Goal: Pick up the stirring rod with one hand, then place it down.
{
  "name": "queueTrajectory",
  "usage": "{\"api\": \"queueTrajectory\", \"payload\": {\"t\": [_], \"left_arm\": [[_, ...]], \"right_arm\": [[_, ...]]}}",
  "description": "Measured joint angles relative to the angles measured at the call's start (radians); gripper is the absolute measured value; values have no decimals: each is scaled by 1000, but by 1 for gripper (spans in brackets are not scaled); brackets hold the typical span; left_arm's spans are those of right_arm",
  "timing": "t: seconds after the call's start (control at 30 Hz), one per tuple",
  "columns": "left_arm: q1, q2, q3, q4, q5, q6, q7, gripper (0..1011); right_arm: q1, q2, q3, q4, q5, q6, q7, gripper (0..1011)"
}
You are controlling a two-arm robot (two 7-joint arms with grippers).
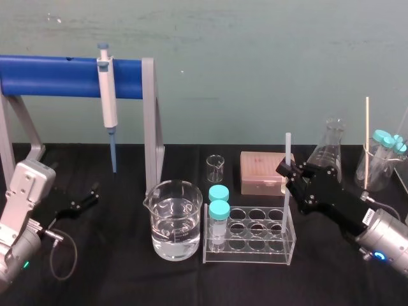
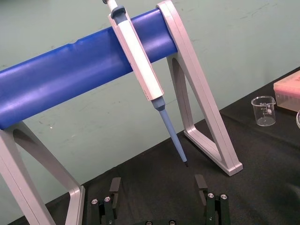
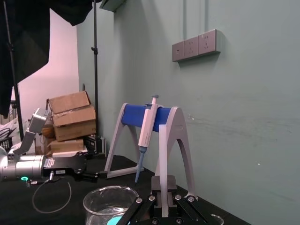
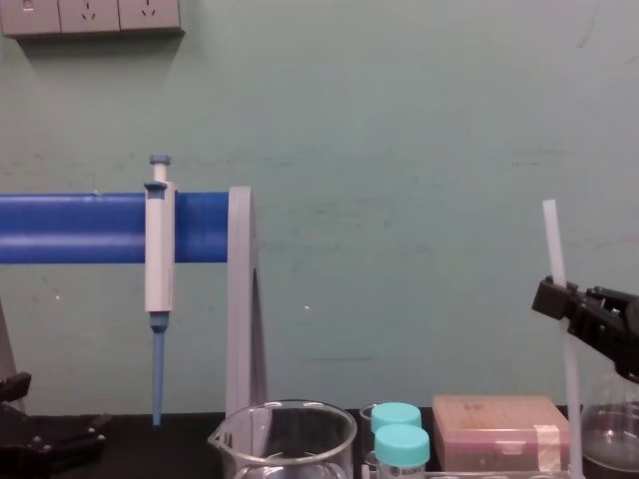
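Right tool (image 1: 288,170) clenched on rod (image 1: 287,145); rod upright at rack's (image 1: 250,238) right end, right half of counter (image 1: 127,282). Left tool (image 1: 89,198) parked near left edge; left wrist view shows fingers (image 2: 115,185) wide apart.

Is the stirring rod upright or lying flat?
Upright: the stirring rod stands near vertical, clamped by the right gripper beside the tube rack; left gripper parked open at left.

A green-painted wall (image 4: 399,100) with a row of sockets (image 3: 194,45) backs the black desk (image 1: 115,274); cardboard boxes (image 3: 70,119) stand stacked beyond its left edge.
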Motion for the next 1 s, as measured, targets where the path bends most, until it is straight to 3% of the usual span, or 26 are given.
{"api": "queueTrajectory", "payload": {"t": [0.53,1.0], "left_arm": [[0,0,0,0,0,0,0,1000],[0,0,0,0,0,0,0,1000]], "right_arm": [[58,-34,-44,102,-49,-7,-4,67],[68,-44,-59,141,-73,10,-21,67]]}}
